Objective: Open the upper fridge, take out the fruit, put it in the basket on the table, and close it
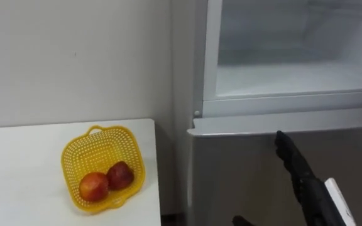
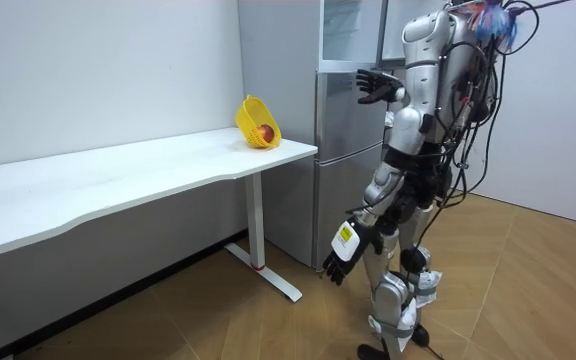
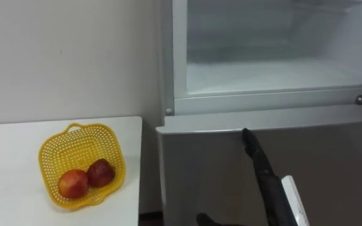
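The upper fridge compartment (image 1: 294, 75) stands open, and its white shelf looks bare. My right hand (image 1: 297, 168) is raised in front of the shut lower door (image 1: 231, 169), just below the open compartment, seen edge-on with straight fingers and holding nothing. In the room view this hand (image 2: 373, 85) reaches toward the fridge at chest height. My left hand (image 2: 340, 262) hangs by my thigh with relaxed fingers, holding nothing. I stand close to the fridge, facing it.
A white table (image 1: 17, 163) stands left of the fridge against the wall. Near its right end, a yellow mesh basket (image 1: 99, 133) holds two red fruits (image 1: 93, 186) (image 1: 120, 175).
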Available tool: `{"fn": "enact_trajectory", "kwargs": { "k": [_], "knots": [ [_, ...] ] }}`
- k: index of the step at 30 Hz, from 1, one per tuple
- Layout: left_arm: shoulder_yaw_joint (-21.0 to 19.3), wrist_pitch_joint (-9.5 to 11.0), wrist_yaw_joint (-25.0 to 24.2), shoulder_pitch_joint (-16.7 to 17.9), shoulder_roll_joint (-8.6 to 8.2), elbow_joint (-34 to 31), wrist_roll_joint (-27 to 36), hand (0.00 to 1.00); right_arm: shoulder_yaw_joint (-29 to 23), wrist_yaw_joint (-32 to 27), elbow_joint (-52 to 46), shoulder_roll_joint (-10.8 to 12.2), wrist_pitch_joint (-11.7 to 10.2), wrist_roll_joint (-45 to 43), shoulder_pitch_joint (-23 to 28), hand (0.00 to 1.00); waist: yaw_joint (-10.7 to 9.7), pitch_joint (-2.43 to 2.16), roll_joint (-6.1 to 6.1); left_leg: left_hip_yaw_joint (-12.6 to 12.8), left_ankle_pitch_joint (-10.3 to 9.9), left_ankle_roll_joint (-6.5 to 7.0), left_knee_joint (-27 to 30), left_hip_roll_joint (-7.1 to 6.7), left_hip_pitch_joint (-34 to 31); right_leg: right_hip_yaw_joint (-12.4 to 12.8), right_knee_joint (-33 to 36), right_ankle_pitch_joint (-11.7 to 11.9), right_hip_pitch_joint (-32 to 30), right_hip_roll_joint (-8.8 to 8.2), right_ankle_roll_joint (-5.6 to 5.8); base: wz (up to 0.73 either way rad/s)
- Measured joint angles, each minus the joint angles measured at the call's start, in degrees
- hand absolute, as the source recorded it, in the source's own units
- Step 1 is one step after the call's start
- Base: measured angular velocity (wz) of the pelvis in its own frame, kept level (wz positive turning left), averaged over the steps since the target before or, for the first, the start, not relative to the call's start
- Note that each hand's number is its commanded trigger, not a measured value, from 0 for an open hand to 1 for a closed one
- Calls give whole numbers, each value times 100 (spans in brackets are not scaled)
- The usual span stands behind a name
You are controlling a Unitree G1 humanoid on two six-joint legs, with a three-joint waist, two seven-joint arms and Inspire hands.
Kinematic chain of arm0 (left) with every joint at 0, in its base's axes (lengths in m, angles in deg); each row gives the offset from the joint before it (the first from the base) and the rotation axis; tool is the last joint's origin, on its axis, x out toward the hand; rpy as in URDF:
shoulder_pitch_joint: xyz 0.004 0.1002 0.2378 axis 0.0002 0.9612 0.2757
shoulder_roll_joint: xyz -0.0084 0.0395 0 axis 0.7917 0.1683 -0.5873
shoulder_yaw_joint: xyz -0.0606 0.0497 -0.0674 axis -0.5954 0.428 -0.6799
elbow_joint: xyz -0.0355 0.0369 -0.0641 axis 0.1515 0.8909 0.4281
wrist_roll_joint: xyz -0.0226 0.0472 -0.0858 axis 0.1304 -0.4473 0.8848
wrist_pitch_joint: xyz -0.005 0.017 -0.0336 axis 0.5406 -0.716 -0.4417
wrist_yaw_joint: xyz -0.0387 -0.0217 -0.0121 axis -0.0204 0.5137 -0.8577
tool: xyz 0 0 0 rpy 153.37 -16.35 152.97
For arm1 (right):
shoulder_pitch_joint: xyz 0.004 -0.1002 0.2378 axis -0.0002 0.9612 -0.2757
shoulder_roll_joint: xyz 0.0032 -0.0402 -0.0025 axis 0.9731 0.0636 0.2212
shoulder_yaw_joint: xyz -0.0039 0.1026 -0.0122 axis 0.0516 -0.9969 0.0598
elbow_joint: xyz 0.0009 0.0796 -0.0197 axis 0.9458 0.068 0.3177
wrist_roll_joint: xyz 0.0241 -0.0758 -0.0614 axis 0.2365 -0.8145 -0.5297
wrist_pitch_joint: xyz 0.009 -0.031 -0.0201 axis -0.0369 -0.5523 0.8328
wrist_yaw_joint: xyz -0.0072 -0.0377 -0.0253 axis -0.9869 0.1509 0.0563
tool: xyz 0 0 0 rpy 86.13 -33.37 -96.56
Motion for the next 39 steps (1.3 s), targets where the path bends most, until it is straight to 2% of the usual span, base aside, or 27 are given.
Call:
{"fn": "enact_trajectory", "kwargs": {
  "k": [2,4,6,7,10,11,14,18,20,24,28,33,36,39],
  "knots": [
    [1,14,28,-20,1,42,7,0,-14,-156,16,-2,-80,65,202,0,-54,-1,-3,47,-8,-6,-48,8,2,58,26,-1,-49,44,0,-14],
    [9,59,43,-18,1,79,64,0,-16,-199,51,-5,-97,178,327,0,-48,5,-8,161,-10,-10,-47,18,-6,187,94,-7,-96,49,-5,-28],
    [58,62,45,-9,3,94,221,0,-16,-239,168,-2,-100,399,358,0,-110,4,1,188,-19,-13,-50,22,-11,213,97,-5,-125,49,-5,-16],
    [69,66,46,-26,2,87,235,0,-27,-275,280,-3,-105,654,374,0,-176,3,-3,192,-21,-12,-51,22,-20,213,88,-5,-175,56,-4,0],
    [159,79,81,-30,4,70,236,0,-40,-321,422,-3,-122,1379,710,0,-204,1,1,223,-29,-14,-46,29,-2,218,93,-6,-185,53,-5,-4],
    [160,74,84,-15,6,84,235,0,-43,-317,748,-5,-182,1723,727,0,-217,1,-4,259,-35,-21,-46,38,0,255,98,-2,-178,61,-8,-13],
    [171,74,103,-1,7,68,242,0,-203,-358,1491,12,-61,2809,873,0,-279,-3,-11,262,-54,-21,-34,41,10,263,85,-3,-177,65,-7,-3],
    [151,74,114,58,10,57,243,0,-524,-535,2243,131,-40,3671,992,0,-391,-19,3,276,-109,-22,39,56,-29,221,88,-9,-198,67,-5,-3],
    [145,73,109,47,22,35,242,0,-807,-789,2628,173,-41,4324,942,0,-458,-7,-3,275,-113,-20,48,55,-33,216,88,-10,-158,61,-4,0],
    [52,78,106,69,62,-78,237,0,-1169,-1089,2754,191,-50,5529,886,0,-516,-3,-11,281,-111,-21,44,55,7,263,94,-21,-148,68,-2,0],
    [-219,111,103,198,69,-259,242,0,-1709,-1489,2760,188,-68,6755,740,0,-534,6,-123,261,-111,-20,43,49,-11,244,112,-39,-174,56,7,2],
    [-653,107,97,361,90,-472,235,0,-2643,-2063,2733,131,-135,7556,221,0,-629,-7,-241,235,-111,-19,44,36,-8,191,99,-43,-164,50,12,4],
    [-1043,115,101,412,90,-671,241,0,-3267,-2349,2732,-26,-217,8050,-77,0,-665,2,-307,236,-109,-17,44,33,-5,177,89,-45,-163,54,13,0],
    [-1300,115,112,410,108,-777,236,0,-3844,-2499,2734,-73,-377,8280,-320,0,-695,6,-356,235,-109,-17,48,27,-30,176,83,-60,-165,44,19,0]
  ]
}}
